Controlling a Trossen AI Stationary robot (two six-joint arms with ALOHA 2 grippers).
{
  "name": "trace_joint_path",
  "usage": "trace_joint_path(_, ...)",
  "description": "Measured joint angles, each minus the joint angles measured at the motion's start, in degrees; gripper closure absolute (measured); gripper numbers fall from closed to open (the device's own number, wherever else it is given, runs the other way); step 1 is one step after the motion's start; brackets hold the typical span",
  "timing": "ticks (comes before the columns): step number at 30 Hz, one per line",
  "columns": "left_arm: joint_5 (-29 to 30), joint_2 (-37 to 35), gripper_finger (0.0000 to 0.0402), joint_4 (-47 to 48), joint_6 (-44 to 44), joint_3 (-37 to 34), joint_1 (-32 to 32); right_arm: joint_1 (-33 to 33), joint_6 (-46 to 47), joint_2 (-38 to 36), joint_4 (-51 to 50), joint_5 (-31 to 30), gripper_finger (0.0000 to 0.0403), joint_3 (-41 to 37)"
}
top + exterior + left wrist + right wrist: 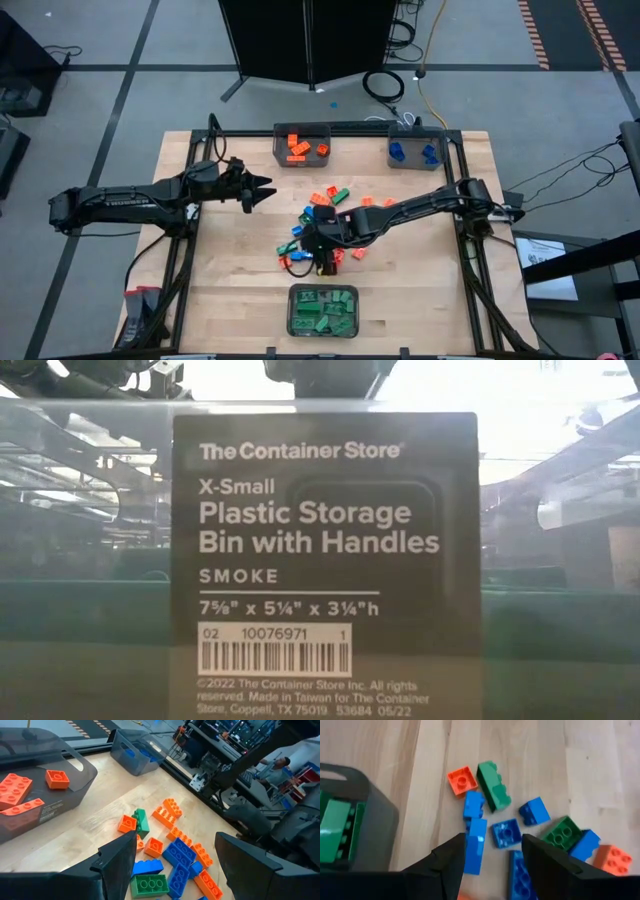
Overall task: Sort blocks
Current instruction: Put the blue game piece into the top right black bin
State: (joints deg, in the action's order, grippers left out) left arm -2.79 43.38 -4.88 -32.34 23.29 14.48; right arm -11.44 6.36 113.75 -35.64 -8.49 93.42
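High view: right gripper (322,262) low over the loose blocks (335,205) mid-table, fingers apart, nothing between them. Right wrist view: blue block (475,845) lying flat by the near finger (451,857), another blue block (506,833) just ahead of the gap, green bin (350,832) off to one side. Left gripper (264,190) parked near the orange bin (302,146), fingers wide apart, empty, the pile well clear of it. Blue bin (416,152) at the table's far edge.
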Motion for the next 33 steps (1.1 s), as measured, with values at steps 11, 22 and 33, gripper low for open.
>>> trace_joint_path(11, 0.02, 0.00, 0.0132, 0.02, 0.18, 0.00, 0.00, -0.28, 3.63, 3.05, 8.91, 1.36, 0.0215, -5.30)
trace_joint_path(22, 0.02, 0.00, 0.0132, 1.35, 0.14, -0.02, -0.11, 0.39, 6.01, 10.01, 8.34, 2.68, 0.0215, -5.26)
trace_joint_path(33, 0.02, 0.00, 0.0132, 1.39, 1.23, -0.02, -0.15, 2.82, 6.15, 9.95, 7.58, 8.00, 0.0331, -5.23)
